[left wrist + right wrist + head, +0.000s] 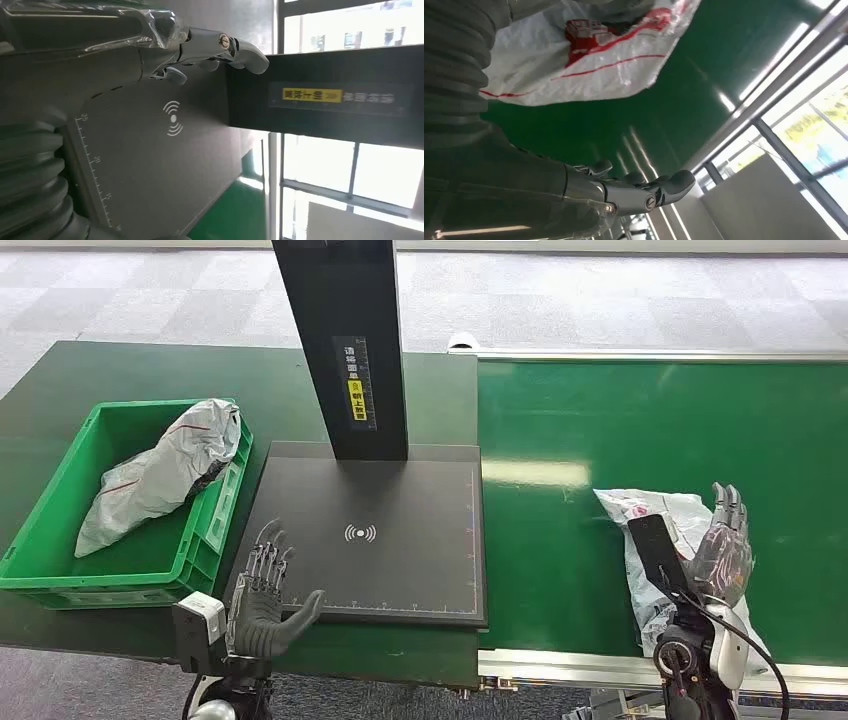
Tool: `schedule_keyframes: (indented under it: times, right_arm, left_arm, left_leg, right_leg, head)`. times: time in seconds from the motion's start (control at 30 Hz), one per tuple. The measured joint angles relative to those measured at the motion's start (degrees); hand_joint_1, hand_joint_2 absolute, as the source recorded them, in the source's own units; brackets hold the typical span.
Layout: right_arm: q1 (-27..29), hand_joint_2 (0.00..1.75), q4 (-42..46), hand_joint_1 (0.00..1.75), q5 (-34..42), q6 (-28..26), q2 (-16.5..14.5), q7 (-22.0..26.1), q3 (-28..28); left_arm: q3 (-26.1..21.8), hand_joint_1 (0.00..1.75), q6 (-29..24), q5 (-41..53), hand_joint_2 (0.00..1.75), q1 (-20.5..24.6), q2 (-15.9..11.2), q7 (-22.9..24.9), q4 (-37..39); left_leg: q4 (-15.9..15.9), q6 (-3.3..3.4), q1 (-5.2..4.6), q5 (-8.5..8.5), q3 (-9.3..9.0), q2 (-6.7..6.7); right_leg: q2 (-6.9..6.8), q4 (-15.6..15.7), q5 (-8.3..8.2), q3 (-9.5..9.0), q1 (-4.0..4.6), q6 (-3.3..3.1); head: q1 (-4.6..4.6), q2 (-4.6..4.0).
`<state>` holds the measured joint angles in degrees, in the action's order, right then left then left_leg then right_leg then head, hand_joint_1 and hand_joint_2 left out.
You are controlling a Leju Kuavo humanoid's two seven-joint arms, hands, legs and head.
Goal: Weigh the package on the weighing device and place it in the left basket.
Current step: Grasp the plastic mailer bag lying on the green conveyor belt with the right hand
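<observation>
right robot hand [624, 192] fingers apart, empty | package [589, 55] on green belt [589, 130]

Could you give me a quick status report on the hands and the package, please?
Left hand open at scale edge. Right hand open beside package on belt, not gripping. Scale bare, path clear.

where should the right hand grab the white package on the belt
The white package is a soft, crumpled bag lying flat on the green belt, so a bunched fold probably grips better than the flat face. The open right hand is at its outer long edge; likely best to close there, coming from the robot's right, then carry it left to the weighing plate.
</observation>
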<state>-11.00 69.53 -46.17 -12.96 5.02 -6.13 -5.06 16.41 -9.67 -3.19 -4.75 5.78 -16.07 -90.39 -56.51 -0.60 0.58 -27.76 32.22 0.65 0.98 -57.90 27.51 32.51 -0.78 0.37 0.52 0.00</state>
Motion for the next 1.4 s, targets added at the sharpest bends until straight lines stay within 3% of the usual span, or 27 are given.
schedule_keyframes:
  times: [0.23, 0.57, 0.8, 0.93, 1.13, 1.4]
  right_arm:
    - [1.2, 1.75, -11.6, 0.0, 4.5, -1.1, -0.3, 5.2, -3.5]
    - [1.5, 1.75, -16.1, 0.0, 4.3, -1.0, -0.7, 4.3, -4.6]
    - [2.2, 1.75, -15.2, 0.0, 1.0, 2.2, -2.1, 2.1, -2.6]
    - [2.3, 1.75, -12.3, 1.7, 1.2, 4.8, -3.7, -0.3, 1.5]
    - [2.7, 1.75, -12.1, 1.75, 2.5, 5.4, -5.9, -0.9, 6.8]
    - [2.7, 1.75, -12.2, 1.75, 3.2, 5.4, -6.5, -0.6, 8.8]
  left_arm:
    - [0.3, 0.0, -0.4, -1.5, 1.75, -1.3, -0.2, -1.5, 2.8]
    - [0.5, 0.0, -0.9, -1.7, 1.75, -1.4, -0.4, -1.7, 4.6]
    - [1.2, 0.0, -1.6, -2.2, 1.75, -1.0, -0.5, -2.5, 4.8]
    - [1.4, 0.0, -2.2, -2.1, 1.75, 0.3, -0.5, -1.9, 3.3]
    - [1.6, 0.0, -2.3, -2.1, 1.75, 0.6, -0.5, -1.7, 3.0]
    - [1.7, 0.0, -2.3, -2.1, 1.75, 0.7, -0.5, -1.7, 3.0]
  left_leg:
    - [0.0, 0.0, 0.01, -0.02, 0.07, 0.02]
    - [0.0, 0.0, 0.01, -0.01, 0.07, 0.01]
    - [0.0, 0.0, 0.02, -0.01, 0.06, -0.02]
    - [0.0, -0.01, 0.06, 0.0, -0.01, -0.05]
    - [0.0, -0.01, 0.07, 0.0, -0.04, -0.06]
    - [0.0, -0.01, 0.05, 0.0, -0.04, -0.04]
  right_leg:
    - [-0.02, 0.0, 0.01, 0.08, 0.02, 0.0]
    - [-0.02, 0.0, 0.01, 0.06, 0.02, -0.01]
    - [0.0, 0.0, 0.01, 0.06, 0.02, -0.01]
    - [0.02, 0.0, 0.01, 0.03, 0.07, -0.01]
    - [0.02, 0.0, 0.01, 0.0, 0.08, -0.02]
    - [0.01, 0.0, 0.01, -0.01, 0.05, -0.01]
  head:
    - [0.03, 0.0]
    - [0.01, 0.0]
    - [0.02, 0.0]
    - [0.02, 0.0]
    - [0.02, 0.0]
    - [0.02, 0.0]
